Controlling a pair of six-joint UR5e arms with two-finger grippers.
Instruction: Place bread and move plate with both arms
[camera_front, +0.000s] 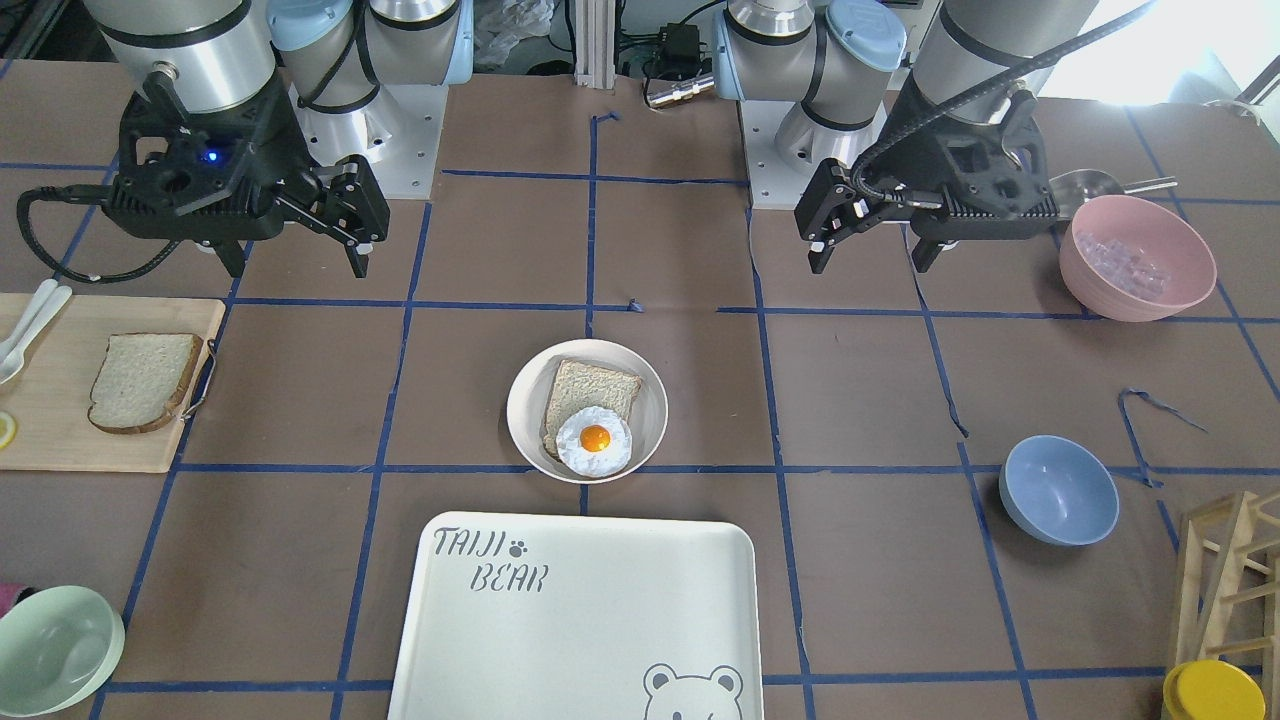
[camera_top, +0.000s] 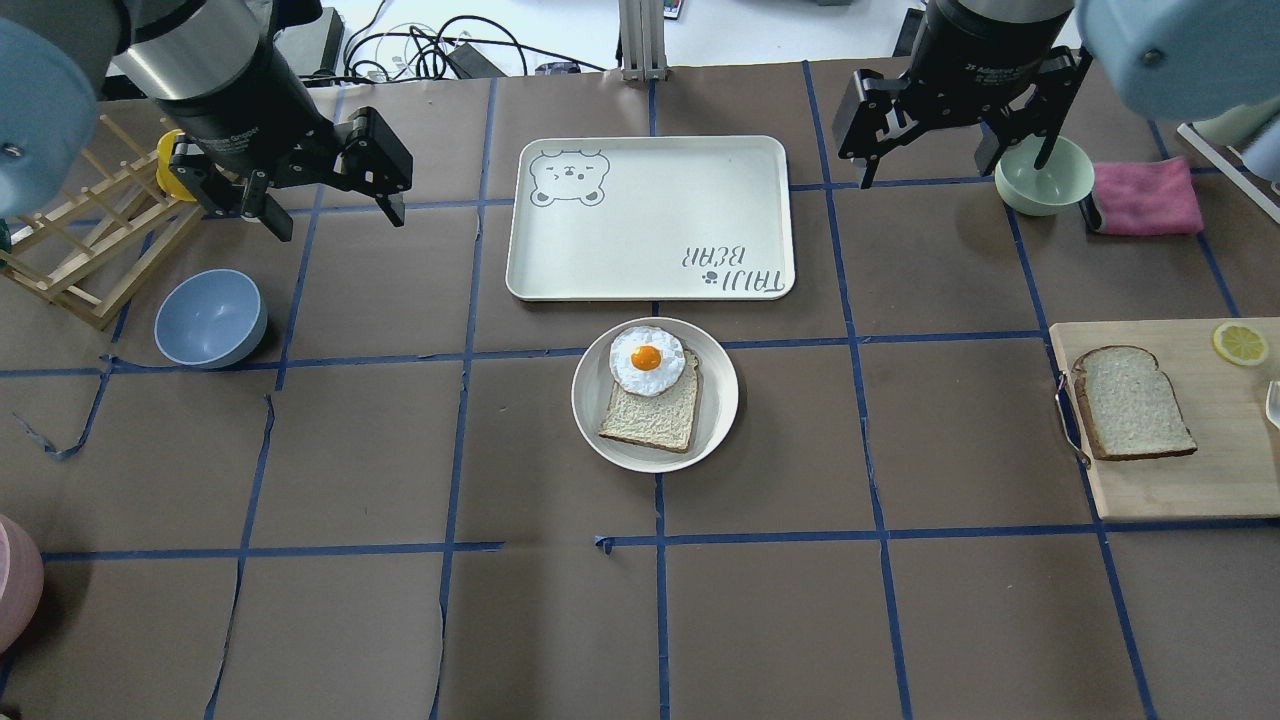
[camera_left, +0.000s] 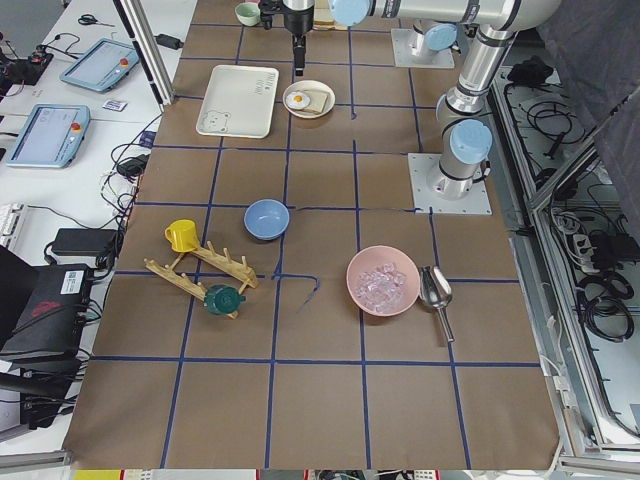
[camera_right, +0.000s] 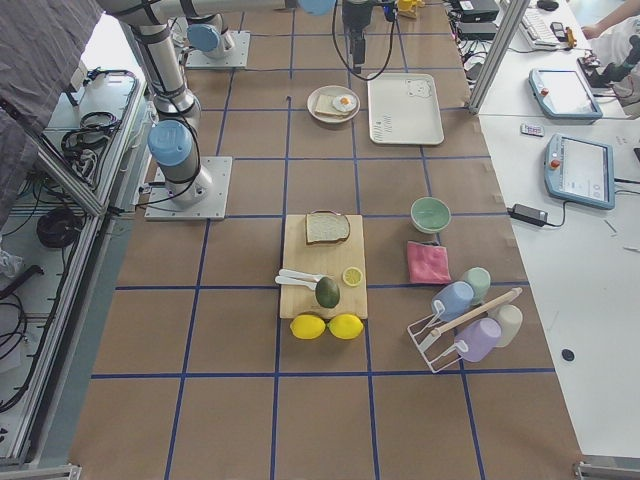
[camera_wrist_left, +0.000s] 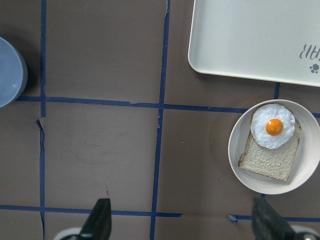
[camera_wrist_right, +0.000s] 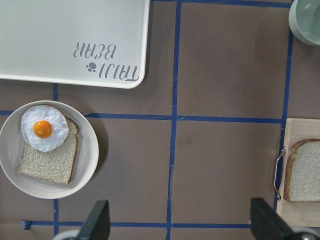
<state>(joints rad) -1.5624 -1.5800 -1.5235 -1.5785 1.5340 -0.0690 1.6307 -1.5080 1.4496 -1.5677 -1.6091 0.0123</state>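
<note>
The bread (camera_top: 1135, 402), a thick pale slice with a brown crust, lies on a wooden cutting board (camera_top: 1160, 480) at the right; it also shows in the front view (camera_front: 140, 380) and at the right edge of the right wrist view (camera_wrist_right: 305, 172). The round cream plate (camera_top: 722, 400) sits mid-table and holds a thinner tan slice with a fried egg (camera_top: 647, 360) on it. My left gripper (camera_top: 340, 222) is open and empty, raised to the left of the tray. My right gripper (camera_top: 952, 170) is open and empty, raised above the far right of the table.
The "TAIJI BEAR" tray (camera_top: 650, 215) lies just beyond the plate. A pale green bowl (camera_top: 1043, 175) and a pink cloth (camera_top: 1145, 197) are under and beside the right gripper. A blue bowl (camera_top: 210, 318) and a wooden rack (camera_top: 80, 250) are on the left. A pink bowl (camera_front: 1137, 257) stands near the left arm.
</note>
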